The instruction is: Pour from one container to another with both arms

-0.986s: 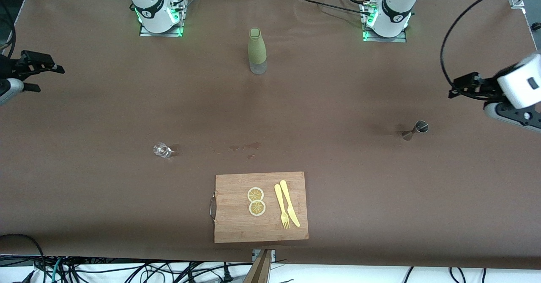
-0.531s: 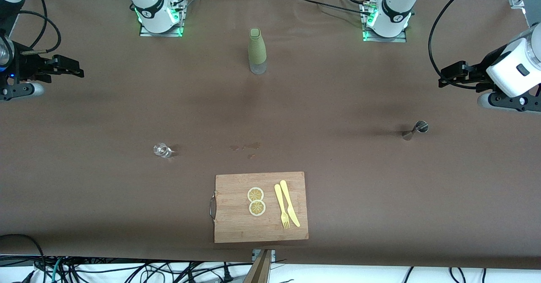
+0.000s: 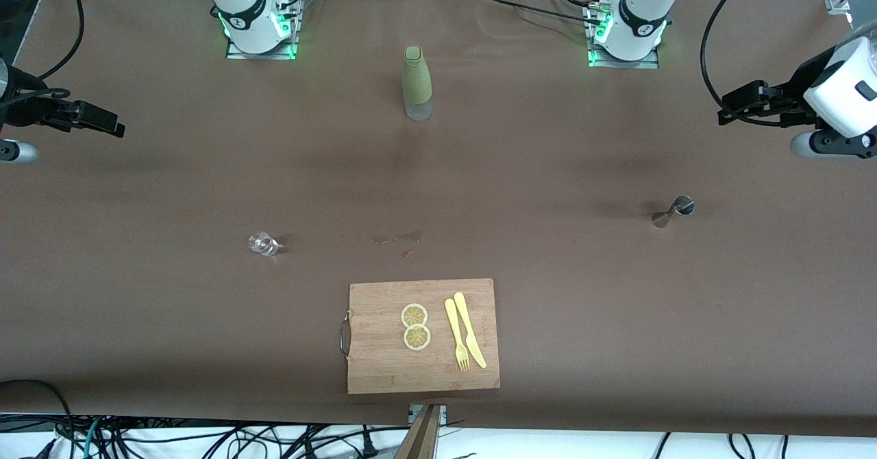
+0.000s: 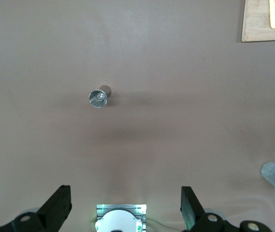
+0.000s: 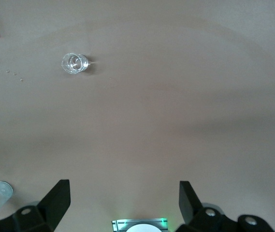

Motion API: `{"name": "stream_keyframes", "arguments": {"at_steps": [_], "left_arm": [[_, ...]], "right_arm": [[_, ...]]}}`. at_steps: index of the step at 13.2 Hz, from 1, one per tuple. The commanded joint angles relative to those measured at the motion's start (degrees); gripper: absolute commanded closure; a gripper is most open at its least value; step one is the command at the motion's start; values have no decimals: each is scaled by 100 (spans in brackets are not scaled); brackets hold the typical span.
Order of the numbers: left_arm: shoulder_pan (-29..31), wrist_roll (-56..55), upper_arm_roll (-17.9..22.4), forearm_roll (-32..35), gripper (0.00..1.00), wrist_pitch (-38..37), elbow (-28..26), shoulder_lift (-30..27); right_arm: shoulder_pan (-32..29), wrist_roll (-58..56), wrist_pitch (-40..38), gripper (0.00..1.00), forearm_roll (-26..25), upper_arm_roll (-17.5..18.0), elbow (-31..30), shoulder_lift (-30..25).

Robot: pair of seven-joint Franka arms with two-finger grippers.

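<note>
Broad brown table [image 3: 205, 322] under even light, tangled black cables [image 3: 205, 438] on pale floor along its near edge.

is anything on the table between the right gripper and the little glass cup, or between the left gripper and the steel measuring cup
Nothing visible. The right gripper, open, is over bare table with the glass cup standing alone. The left gripper, also open, has only bare table between it and the measuring cup. The green bottle stands well aside.

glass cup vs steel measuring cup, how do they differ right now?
The glass cup is clear and round; the steel measuring cup is shiny and hourglass-shaped. The glass cup stands toward the right arm's end of the table, the measuring cup toward the left arm's. Both are small, upright, and untouched.
</note>
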Motion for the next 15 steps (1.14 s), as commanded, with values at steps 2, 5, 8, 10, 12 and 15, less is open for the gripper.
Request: {"name": "stream_keyframes", "arguments": {"at_steps": [2,5,8,10,12,15], "left_arm": [[-8,-102,-40,96,0,259,-422,-300],[70,-102,-67,43,0,392,-459,-274],[71,-93,-67,25,0,392,-450,-248],[71,-85,-75,25,0,392,-442,-239],[71,-50,-75,25,0,392,-442,-230],[71,-41,-84,25,0,392,-433,-213]], "right_arm": [[100,-156,188,0,-110,-90,-78,-243],[196,-16,590,0,-619,6,-104,-340],[206,-59,725,0,-506,15,-130,-340],[206,-94,707,0,-235,15,-130,-340],[206,-95,577,0,-181,-11,-69,-296],[206,-104,540,0,-181,-2,-33,-305]]}}
